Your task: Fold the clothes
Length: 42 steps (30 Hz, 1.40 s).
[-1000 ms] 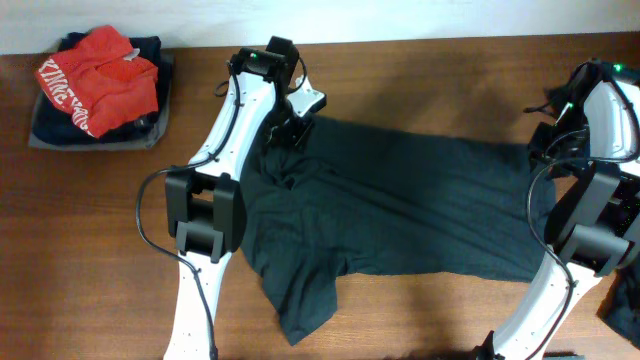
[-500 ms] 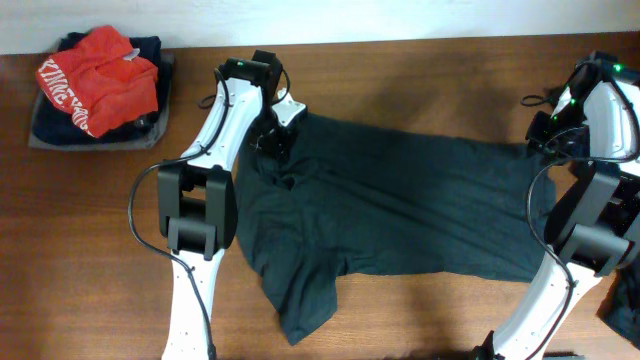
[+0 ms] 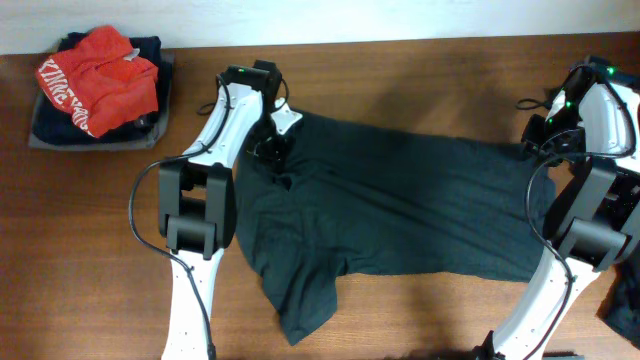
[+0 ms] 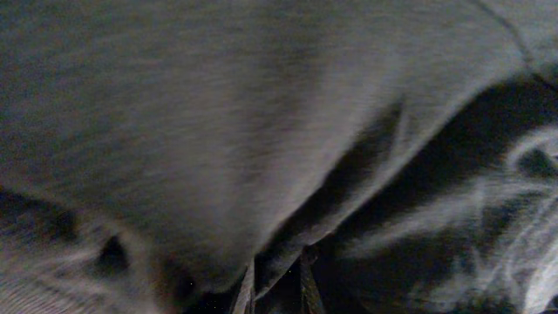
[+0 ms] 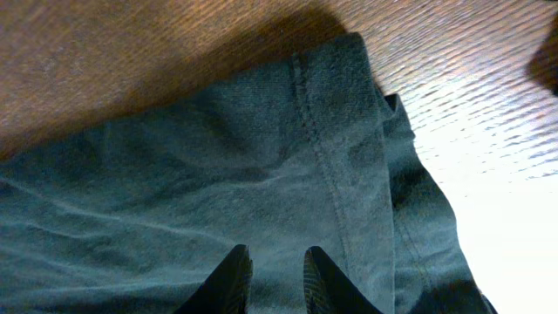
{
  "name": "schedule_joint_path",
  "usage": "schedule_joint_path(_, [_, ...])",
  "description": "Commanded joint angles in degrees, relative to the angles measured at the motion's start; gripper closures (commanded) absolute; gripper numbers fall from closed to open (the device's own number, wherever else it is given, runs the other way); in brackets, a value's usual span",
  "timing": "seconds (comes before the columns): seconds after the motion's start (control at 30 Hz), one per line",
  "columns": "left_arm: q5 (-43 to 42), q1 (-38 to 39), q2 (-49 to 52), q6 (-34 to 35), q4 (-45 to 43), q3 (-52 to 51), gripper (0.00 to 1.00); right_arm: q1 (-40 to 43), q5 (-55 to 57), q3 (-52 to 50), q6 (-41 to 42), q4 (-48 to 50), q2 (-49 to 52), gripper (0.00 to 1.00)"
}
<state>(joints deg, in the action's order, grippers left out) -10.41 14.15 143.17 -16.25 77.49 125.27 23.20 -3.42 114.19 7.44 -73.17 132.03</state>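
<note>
A dark green T-shirt (image 3: 400,205) lies spread across the wooden table, its left part rumpled and a flap hanging toward the front edge. My left gripper (image 3: 268,146) is at the shirt's upper left, by the collar. In the left wrist view its fingers (image 4: 272,288) are pinched on a fold of the shirt's cloth (image 4: 218,131), which fills the blurred frame. My right gripper (image 3: 536,140) is at the shirt's right edge. In the right wrist view its fingers (image 5: 274,266) are close together above the cloth (image 5: 218,201) near the stitched hem.
A stack of folded clothes with a red garment (image 3: 98,68) on top sits on a grey mat at the back left. A dark item (image 3: 625,308) lies at the right front edge. Bare wooden table (image 3: 80,250) shows to the left of the shirt.
My left gripper has moved left and toward the front, from the shirt's top edge onto the collar area. My right gripper has shifted slightly left at the hem.
</note>
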Motion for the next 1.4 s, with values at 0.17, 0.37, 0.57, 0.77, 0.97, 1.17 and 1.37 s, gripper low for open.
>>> schedule_joint_path(0.17, [1.8,-5.2,1.2,0.3,0.8,-0.4,0.81,-0.6,-2.6,-0.5,-0.1,0.8,4.0,0.76])
schedule_joint_path(0.37, [1.7,-5.7,1.2,0.3,0.9,-0.4,0.81,-1.1,-3.0,-0.5,-0.2,3.6,6.7,0.76])
schedule_joint_path(0.57, [1.7,-5.7,1.2,0.2,0.9,-0.4,0.8,-1.2,-3.1,-0.5,-0.1,8.0,7.2,0.8])
schedule_joint_path(0.77, [1.8,-5.7,1.2,-1.5,0.5,-0.4,0.8,-1.2,-3.5,-0.5,-0.1,14.0,7.2,0.85])
schedule_joint_path(0.97, [6.1,-5.8,1.2,-2.7,-0.4,-0.8,0.8,-1.0,-3.5,-0.5,-0.1,21.0,7.3,0.86])
schedule_joint_path(1.17, [8.8,-7.0,1.2,-4.7,-3.3,-4.1,0.79,-1.0,-2.4,-0.5,0.1,26.4,8.3,0.87])
schedule_joint_path(1.37, [8.8,-8.7,1.2,-5.9,-4.9,-6.1,0.59,-0.8,3.1,-0.5,0.5,28.5,11.0,0.86])
